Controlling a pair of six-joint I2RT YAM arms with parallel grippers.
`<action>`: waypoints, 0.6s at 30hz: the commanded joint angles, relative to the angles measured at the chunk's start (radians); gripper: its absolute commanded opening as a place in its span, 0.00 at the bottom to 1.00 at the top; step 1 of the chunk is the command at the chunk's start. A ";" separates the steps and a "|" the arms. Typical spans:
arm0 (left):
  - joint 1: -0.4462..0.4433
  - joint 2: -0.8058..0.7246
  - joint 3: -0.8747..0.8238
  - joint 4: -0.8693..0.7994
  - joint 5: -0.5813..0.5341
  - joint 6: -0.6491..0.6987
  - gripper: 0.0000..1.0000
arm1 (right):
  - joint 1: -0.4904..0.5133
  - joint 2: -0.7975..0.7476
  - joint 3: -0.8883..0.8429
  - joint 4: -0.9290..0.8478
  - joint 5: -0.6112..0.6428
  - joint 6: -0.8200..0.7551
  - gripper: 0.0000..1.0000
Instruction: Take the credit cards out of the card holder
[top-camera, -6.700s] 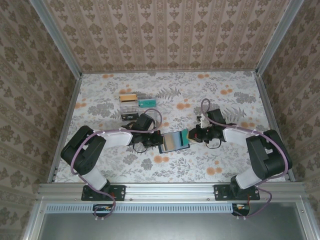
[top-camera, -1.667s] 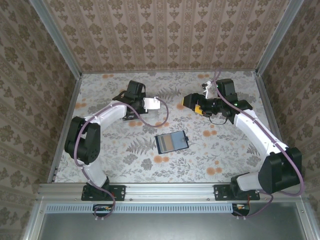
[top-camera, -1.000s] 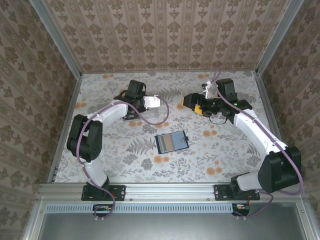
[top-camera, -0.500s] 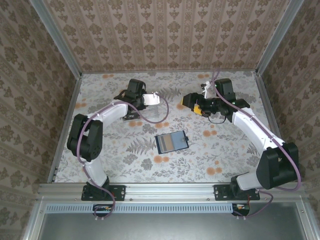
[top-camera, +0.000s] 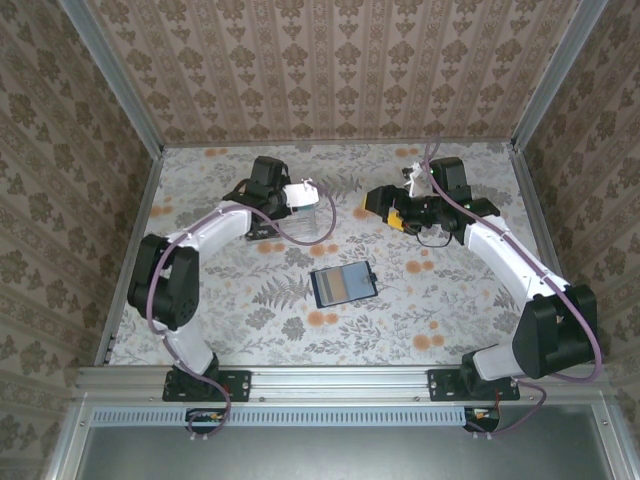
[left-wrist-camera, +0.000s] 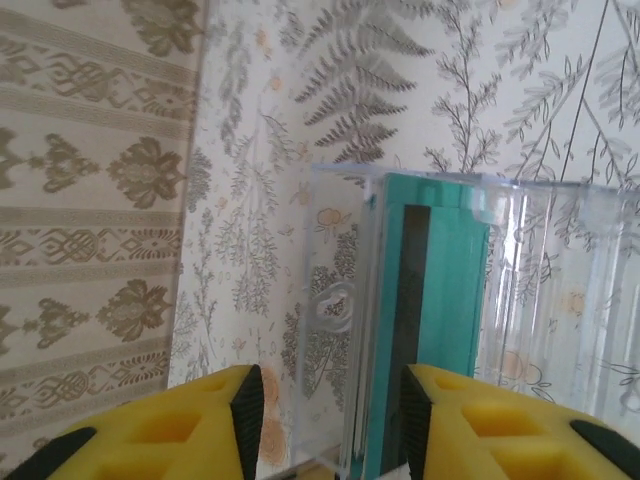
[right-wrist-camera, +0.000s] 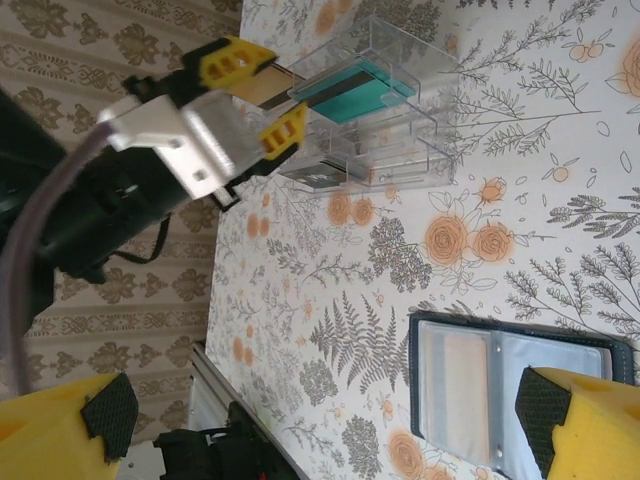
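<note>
A robot test cell is shown: a floral counter (top-camera: 250, 330) is enclosed by wallpapered panels (top-camera: 340, 70) and aluminium rails (top-camera: 340, 381), with two arms (top-camera: 210, 230) bolted on.

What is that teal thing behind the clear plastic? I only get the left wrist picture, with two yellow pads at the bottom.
Observer: It is a teal card lying in a clear compartment tray. The right wrist view also shows a dark card in another compartment.
Visitor: Is there a wallet anywhere?
Observer: Yes. In the top view the card holder lies open mid-table, apart from the tray.
Visitor: Anything inside it?
Observer: A tan card seems to sit in one see-through pocket.
</note>
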 joint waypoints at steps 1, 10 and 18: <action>0.006 -0.110 -0.018 -0.004 0.057 -0.115 0.49 | 0.008 -0.016 -0.019 -0.009 0.044 -0.017 1.00; 0.005 -0.297 -0.092 -0.017 0.042 -0.460 1.00 | 0.084 -0.098 -0.052 -0.081 0.232 -0.085 1.00; 0.032 -0.437 -0.105 -0.128 -0.100 -0.865 1.00 | 0.222 -0.126 -0.074 -0.137 0.468 -0.129 1.00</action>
